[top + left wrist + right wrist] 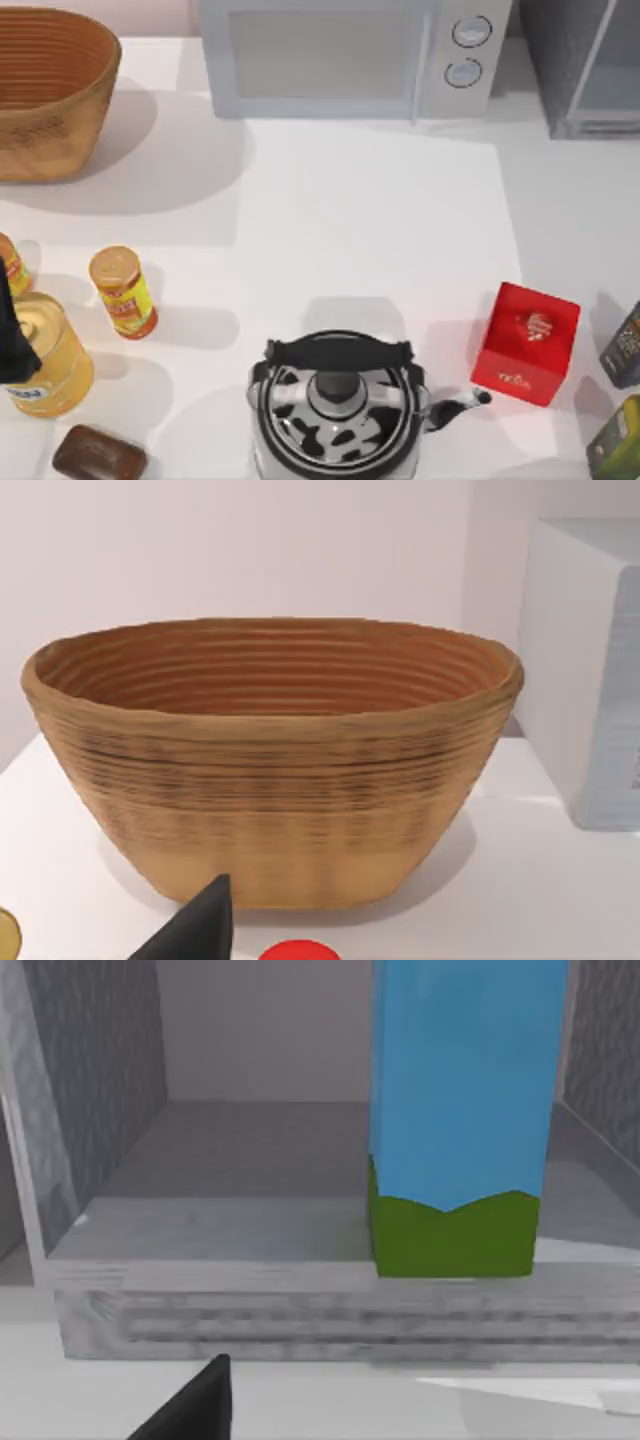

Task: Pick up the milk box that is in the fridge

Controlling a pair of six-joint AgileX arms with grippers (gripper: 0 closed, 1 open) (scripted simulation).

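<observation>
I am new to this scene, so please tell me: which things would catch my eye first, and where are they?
Probably the cow-patterned kettle at the table's near edge, with the red box just to its right. The large woven basket sits at the far left corner. In the right wrist view, the blue and green milk box stands upright on the fridge floor.

Open fridge [100, 1230] floor beside milk box [455, 1150]

Matt smooth milk box [465, 1110], speckled grey metallic fridge [100, 1090], rough woven basket [270, 770].
</observation>
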